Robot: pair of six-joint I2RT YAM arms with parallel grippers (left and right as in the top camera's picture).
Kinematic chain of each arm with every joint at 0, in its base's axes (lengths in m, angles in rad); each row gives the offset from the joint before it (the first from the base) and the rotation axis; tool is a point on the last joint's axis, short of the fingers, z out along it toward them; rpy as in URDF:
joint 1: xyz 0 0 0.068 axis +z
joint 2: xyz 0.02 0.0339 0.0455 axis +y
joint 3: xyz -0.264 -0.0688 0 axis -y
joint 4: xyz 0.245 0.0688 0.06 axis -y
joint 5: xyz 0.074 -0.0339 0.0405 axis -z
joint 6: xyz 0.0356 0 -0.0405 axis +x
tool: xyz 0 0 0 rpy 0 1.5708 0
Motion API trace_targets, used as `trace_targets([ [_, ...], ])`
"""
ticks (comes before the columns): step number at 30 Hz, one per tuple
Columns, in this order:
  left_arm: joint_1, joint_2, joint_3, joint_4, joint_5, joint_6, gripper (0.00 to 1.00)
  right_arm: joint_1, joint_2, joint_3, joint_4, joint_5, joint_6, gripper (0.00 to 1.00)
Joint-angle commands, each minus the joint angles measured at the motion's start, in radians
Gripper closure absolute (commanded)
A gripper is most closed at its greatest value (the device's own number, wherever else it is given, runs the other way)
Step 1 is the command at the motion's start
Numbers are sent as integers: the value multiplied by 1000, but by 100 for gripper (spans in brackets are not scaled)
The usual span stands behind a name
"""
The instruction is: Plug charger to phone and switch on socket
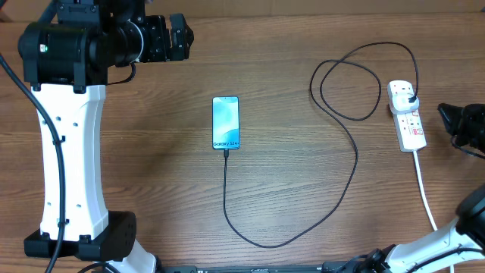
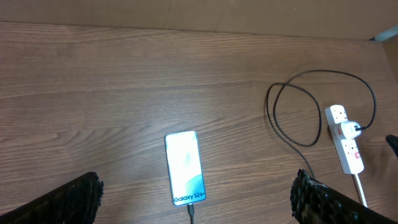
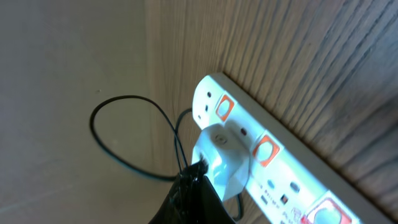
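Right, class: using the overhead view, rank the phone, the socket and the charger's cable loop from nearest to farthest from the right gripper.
1. socket, just left of the right gripper.
2. charger's cable loop, farther left.
3. phone, farthest left.

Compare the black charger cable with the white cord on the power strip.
Colour: the charger cable is black, the white cord is white. Thickness: the cable is thinner than the cord. Path: the cable curls in a loop and sweeps round to the bottom edge of the phone; the cord runs almost straight from the power strip toward the near edge. Both lie on the wooden table and meet at the strip.
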Motion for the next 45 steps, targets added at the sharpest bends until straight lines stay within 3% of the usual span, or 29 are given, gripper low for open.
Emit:
trace_targets([
  [1,-10,-10,-3,3,8,1,0,8,47,22,35,-28,20,96],
  [11,-10,-10,-3,3,8,1,0,37,126,22,93,-9,12,96],
  [22,-10,-10,-3,3,8,1,0,93,129,21,87,103,-14,96],
  [45,-10,-10,-3,3,8,2,0,116,146,-5,93,117,-40,96],
])
